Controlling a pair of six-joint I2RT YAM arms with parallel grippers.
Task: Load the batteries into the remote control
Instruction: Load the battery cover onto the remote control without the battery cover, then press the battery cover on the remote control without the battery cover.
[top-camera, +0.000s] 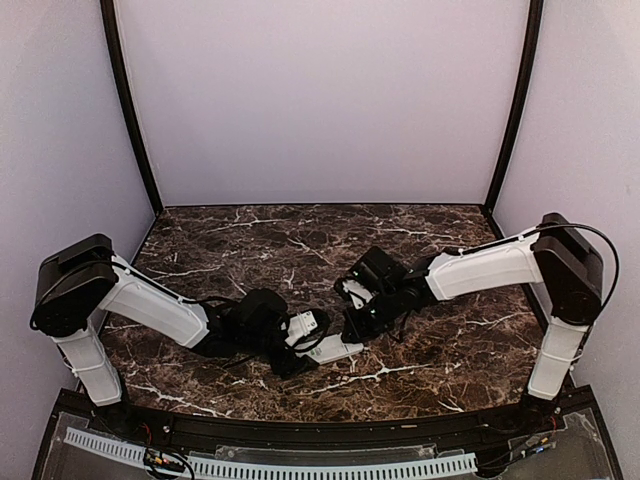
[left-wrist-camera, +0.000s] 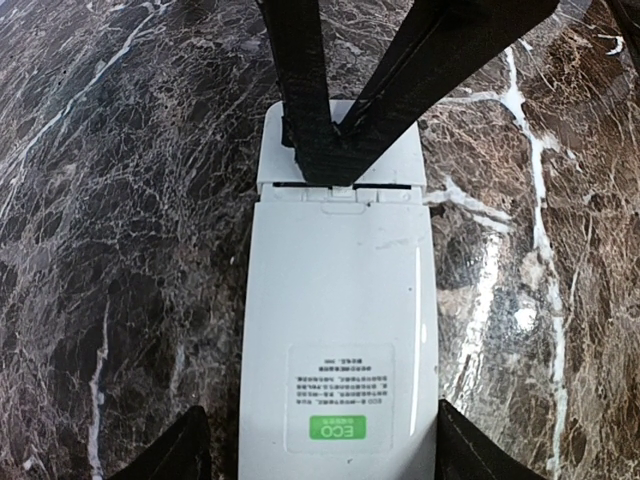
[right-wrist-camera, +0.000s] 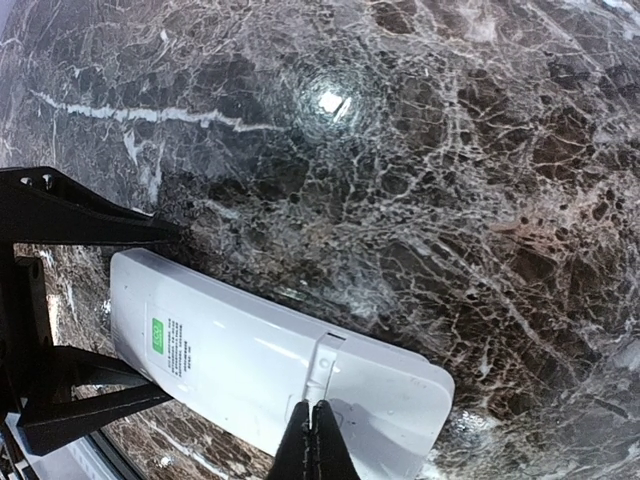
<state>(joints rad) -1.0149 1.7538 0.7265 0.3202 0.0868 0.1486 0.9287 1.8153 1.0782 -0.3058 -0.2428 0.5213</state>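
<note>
White remote control (left-wrist-camera: 340, 300) (back up): R gripper (right-wrist-camera: 315, 425) pinched atop, L gripper (left-wrist-camera: 325, 455) astride.

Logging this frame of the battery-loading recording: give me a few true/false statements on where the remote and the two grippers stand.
1. The remote control lies back up on the marble table. True.
2. The right gripper has its fingers spread wide. False: they are pressed together, tips on the remote by the cover seam.
3. The left gripper straddles the end of the remote that bears the label. True.
4. Loose batteries lie beside the remote. False: none show in any view.
5. The label's band is red. False: it is green.
</note>
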